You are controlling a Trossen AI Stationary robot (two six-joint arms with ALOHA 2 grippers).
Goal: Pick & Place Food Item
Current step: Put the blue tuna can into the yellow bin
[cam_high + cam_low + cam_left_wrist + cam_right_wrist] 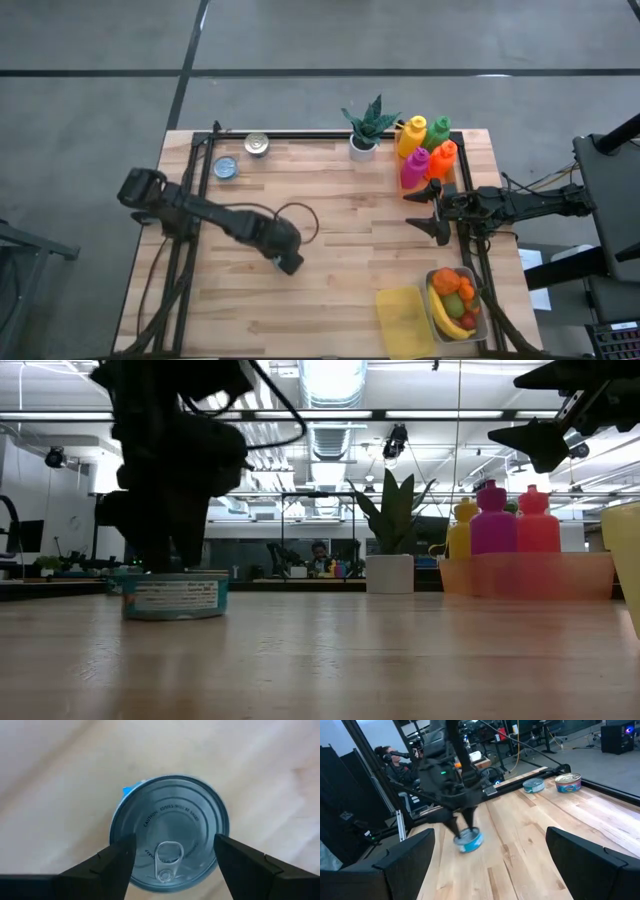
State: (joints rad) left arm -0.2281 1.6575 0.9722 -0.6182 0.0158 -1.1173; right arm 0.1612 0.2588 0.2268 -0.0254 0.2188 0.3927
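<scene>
On the wooden table [340, 290], a little left of its middle, the left gripper [287, 262] is reaching straight down over a short blue tin [175, 596] that is upright just above the boards. In the left wrist view its two dark fingers [107, 865] are sitting on either side of the tin's silver lid, with the pull ring [165, 861] lying between them; the fingers are partly spread and look to be right against the rim, but whether they are actually pressing on it cannot be told. From table height the tin's base is slightly above the wood.

The right gripper [432, 211] is hanging above the right side of the table with its fingers spread wide and nothing between them, close to an orange bin [530, 575] holding four squeeze bottles [428, 148] in yellow, green, pink and orange. A small potted plant [366, 128] is standing just beside the bottles at the far edge.

Two more tins are sitting near the far left corner, one blue [226, 167] and one silver [257, 145], well apart from the one under the left gripper. At the near right corner a tray of toy fruit [458, 302] is lying next to a yellow cloth [405, 318].

A person [395, 762] is sitting in the room beyond the table.
</scene>
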